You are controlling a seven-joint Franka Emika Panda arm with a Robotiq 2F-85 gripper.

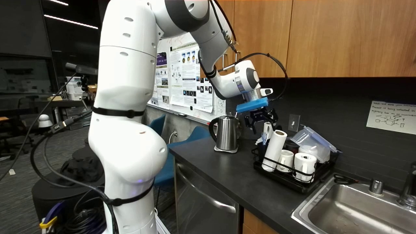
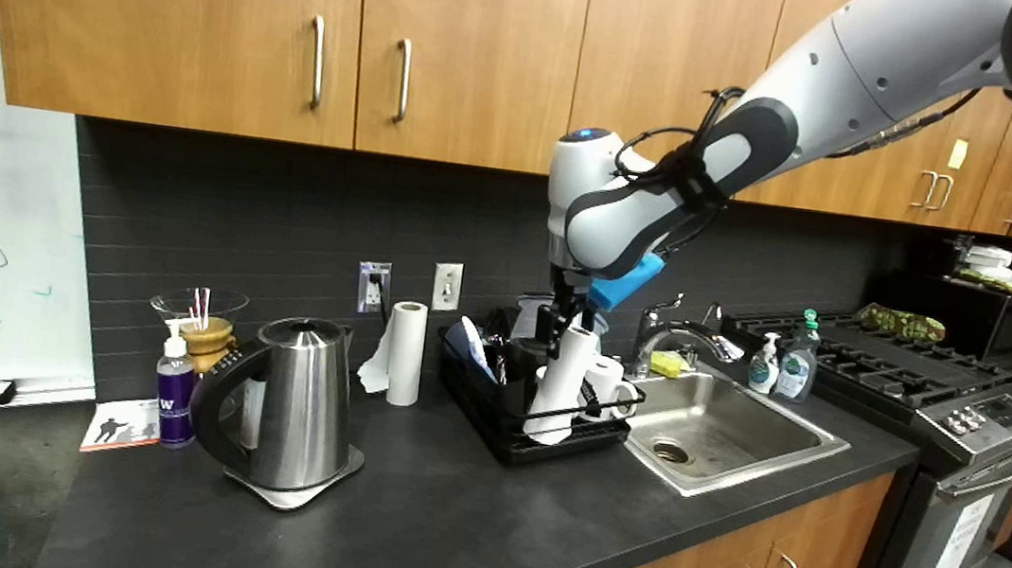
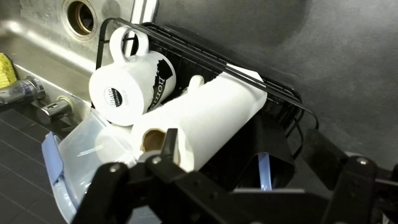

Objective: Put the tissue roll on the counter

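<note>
My gripper (image 3: pixel 242 140) hangs above the black rack (image 1: pixel 303 187), and my jaws are spread wide apart. The tissue roll (image 3: pixel 217 109) is just below my jaws. It leans tilted in the rack, low end down, and the end with the hole is up near me. In the wrist view, 1 of my fingers (image 3: pixel 170 142) shows in front of that hole, but I can't tell if they touch. Below my jaws, beside the roll, are 2 white mugs (image 3: pixel 119 81) and a clear box (image 3: pixel 84 146) with a blue lid (image 3: pixel 52 157). Down between my fingers is a black cup (image 3: pixel 273 137) with a blue stick (image 3: pixel 264 171) in it. The counter (image 2: pixel 459 526) is under the rack, below my jaws. A 2nd roll (image 2: pixel 405 358) stands upright on it, off to the side of my jaws away from the sink (image 2: pixel 738 425). The steel kettle (image 2: pixel 302 404) is on that side too, farther from my jaws.
</note>
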